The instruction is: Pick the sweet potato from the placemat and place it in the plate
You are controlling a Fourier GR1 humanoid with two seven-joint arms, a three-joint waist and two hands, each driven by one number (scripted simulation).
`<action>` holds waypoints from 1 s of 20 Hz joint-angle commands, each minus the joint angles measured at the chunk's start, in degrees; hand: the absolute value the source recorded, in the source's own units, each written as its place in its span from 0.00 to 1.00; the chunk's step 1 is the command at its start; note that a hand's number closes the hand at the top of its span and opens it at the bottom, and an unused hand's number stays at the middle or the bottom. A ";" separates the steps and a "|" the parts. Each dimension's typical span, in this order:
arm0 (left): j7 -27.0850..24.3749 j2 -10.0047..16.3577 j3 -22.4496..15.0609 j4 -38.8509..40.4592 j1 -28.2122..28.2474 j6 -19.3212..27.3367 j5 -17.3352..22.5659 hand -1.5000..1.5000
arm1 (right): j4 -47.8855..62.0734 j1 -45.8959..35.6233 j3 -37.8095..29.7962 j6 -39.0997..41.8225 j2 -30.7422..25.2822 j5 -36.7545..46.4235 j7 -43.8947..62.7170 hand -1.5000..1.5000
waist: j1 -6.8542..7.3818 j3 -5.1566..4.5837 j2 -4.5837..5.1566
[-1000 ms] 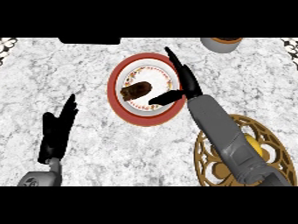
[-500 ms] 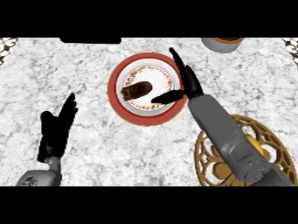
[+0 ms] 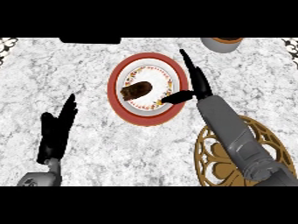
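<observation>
The right black hand [image 3: 198, 85] hovers over the right edge of the round, red-rimmed white plate [image 3: 116, 85], its fingers straight and pressed together pointing to the far side, thumb spread out to the left above the rim, holding nothing. The brown, stubby sweet potato [image 3: 136, 90] lies in the middle of the plate, apart from the thumb. The round gold openwork placemat [image 3: 210, 151] sits near right, under the grey forearm. The left hand [image 3: 56, 131] rests open at near left.

head cam | from robot's head, facing steeply dwn | counter [image 3: 119, 148] fills frame, mid-close | 1 view only
</observation>
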 commanded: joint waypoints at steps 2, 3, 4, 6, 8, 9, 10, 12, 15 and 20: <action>0.40 1.64 2.02 0.35 -0.25 -1.58 1.30 0.50 | -0.17 -0.39 -1.05 0.95 -2.94 0.73 1.70 0.00 | -0.36 -0.01 -0.14; -2.42 0.58 0.38 0.69 1.27 -0.61 -0.59 0.50 | -0.20 1.19 -1.06 -0.34 -2.03 1.17 -0.23 0.00 | -0.31 -0.01 -0.11; -0.99 0.43 1.23 1.50 -1.16 -0.49 0.16 0.50 | 0.86 0.96 -0.78 0.89 -3.36 1.80 0.05 0.00 | -0.23 0.00 -0.02; -1.06 1.90 1.54 -0.78 2.08 -2.79 1.46 0.50 | 0.98 3.25 -2.30 -2.08 -1.97 0.84 -3.25 0.00 | 0.14 0.02 0.05; 1.40 0.89 1.06 -2.05 0.71 -1.20 0.64 0.50 | 0.38 1.73 -3.41 2.14 -6.14 0.19 -2.36 0.00 | 0.02 0.03 -0.01; 1.06 -1.31 -0.81 -1.65 1.33 0.26 -0.71 0.50 | -0.55 3.83 -3.29 1.66 -5.49 0.52 -3.78 0.00 | -0.38 0.01 -0.14; -2.59 1.83 2.97 1.77 0.40 -2.22 1.47 0.50 | -0.61 2.95 -3.73 2.42 -6.25 0.34 -2.01 0.00 | -0.47 -0.01 -0.13; -0.94 -0.53 0.06 -1.71 2.98 -0.51 -0.23 0.50 | -0.26 5.85 -4.39 0.04 -5.46 0.38 -6.32 0.00 | -0.20 0.02 -0.11; 1.53 0.19 1.27 0.61 -3.02 -1.20 0.48 0.50 | 1.77 4.31 -5.49 -2.03 -7.00 0.24 -4.94 0.00 | 0.08 0.05 0.22; -1.49 -1.59 0.36 1.88 -0.51 0.79 -1.34 0.50 | 1.34 5.75 -5.93 -0.53 -8.71 0.91 -4.72 0.00 | -0.29 0.02 -0.05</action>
